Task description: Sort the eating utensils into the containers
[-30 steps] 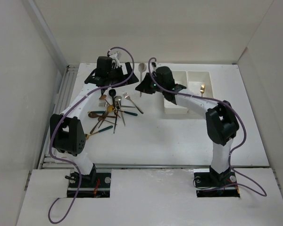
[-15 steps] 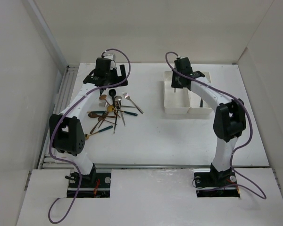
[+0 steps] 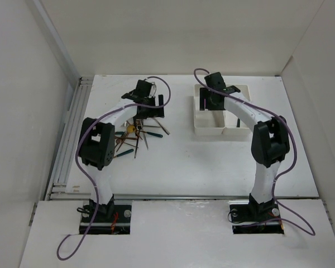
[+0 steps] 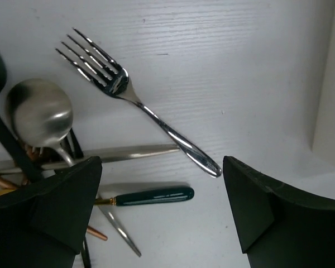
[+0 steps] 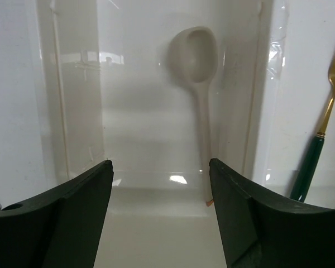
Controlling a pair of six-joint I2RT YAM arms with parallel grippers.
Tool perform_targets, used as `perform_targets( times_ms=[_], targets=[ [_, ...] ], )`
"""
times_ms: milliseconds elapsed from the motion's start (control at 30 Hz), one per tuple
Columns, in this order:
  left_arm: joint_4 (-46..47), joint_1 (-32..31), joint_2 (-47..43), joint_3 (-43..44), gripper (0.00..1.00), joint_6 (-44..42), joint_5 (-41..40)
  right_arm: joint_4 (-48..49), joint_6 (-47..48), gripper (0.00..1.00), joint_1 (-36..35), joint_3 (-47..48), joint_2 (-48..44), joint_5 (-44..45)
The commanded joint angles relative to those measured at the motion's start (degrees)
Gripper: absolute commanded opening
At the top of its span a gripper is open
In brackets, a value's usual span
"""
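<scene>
The slim silver metal fork [image 4: 151,111] lay diagonally on the table [image 4: 240,56] just ahead of the left gripper [image 4: 162,184], whose jaws stood wide, handle end nearest. The right gripper [image 5: 160,167] hung parted over the white plastic bin [image 5: 134,111].

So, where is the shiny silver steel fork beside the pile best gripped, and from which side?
Grip the silver fork on its slim handle just behind the tines, coming straight down from above with the open left gripper turned across the handle. The fork lies flat and diagonal, and there the table is bare on both sides.
</scene>
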State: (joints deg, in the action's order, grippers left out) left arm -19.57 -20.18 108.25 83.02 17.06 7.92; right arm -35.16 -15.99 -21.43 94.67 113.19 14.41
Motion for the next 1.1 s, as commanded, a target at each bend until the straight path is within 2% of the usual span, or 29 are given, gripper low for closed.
perform_targets(
  times_ms=[0, 67, 100, 133, 467, 567, 633, 733, 767, 800, 900, 933, 1033, 1067],
  targets=[
    [-4.6, -1.6, 2.7, 7.7, 0.87, 0.5, -5.8, 0.5, 0.4, 0.75, 0.2, 0.8, -5.0, 1.9],
    [-5.7, -2.1, 5.8, 9.2, 0.86, 1.0, -8.9, 0.5, 0.4, 0.75, 0.2, 0.2, -5.6, 2.5],
    [-5.7, -2.1, 6.6, 9.2, 0.80, 1.0, -9.8, 0.5, 0.4, 0.75, 0.2, 0.2, -6.1, 2.5],
    [-6.3, -2.1, 8.1, 9.7, 0.79, 1.0, -10.5, 0.5, 0.4, 0.75, 0.2, -0.4, -6.8, 3.0],
    [-6.8, -5.1, 15.1, 13.2, 0.77, -1.1, -10.3, 2.2, 0.4, 0.76, 0.2, -3.7, -9.5, 3.0],
    [-7.3, -5.7, 16.8, 13.7, 0.71, -1.1, -9.7, 2.2, 0.4, 0.76, 0.2, -3.7, -9.5, 3.5],
    [-7.3, -5.7, 17.7, 13.7, 0.65, -1.1, -9.7, 2.2, 0.4, 0.76, 0.2, -3.7, -9.5, 3.5],
    [-7.8, -5.7, 18.8, 13.7, 0.51, -1.6, -6.9, 2.2, 1.0, 0.76, 0.2, -3.1, -9.5, 3.5],
    [-7.8, -5.7, 18.8, 13.7, 0.46, -1.6, -6.9, 2.2, 1.0, 0.76, 0.2, -3.1, -9.5, 3.5],
    [-7.8, -5.7, 18.8, 13.1, 0.36, -1.6, -6.0, 2.2, 1.0, 0.76, 0.2, -3.1, -9.5, 3.5],
    [-7.2, -5.7, 19.5, 12.6, 0.24, -1.6, -5.2, 2.2, 1.0, 0.76, 0.2, -2.6, -10.0, 4.0],
    [-7.2, -5.7, 19.5, 12.6, 0.15, -1.6, -4.6, 2.2, 1.0, 0.76, 0.2, -2.6, -10.0, 4.0],
    [-7.2, -4.6, 22.2, 14.7, 0.00, -2.1, -3.4, 1.6, 1.5, 0.76, 0.2, -2.0, -10.5, 4.7],
    [-7.2, -4.6, 22.7, 15.2, 0.00, -2.1, -2.3, 1.6, 1.5, 0.76, 0.2, -2.0, -10.5, 4.7]
  ],
)
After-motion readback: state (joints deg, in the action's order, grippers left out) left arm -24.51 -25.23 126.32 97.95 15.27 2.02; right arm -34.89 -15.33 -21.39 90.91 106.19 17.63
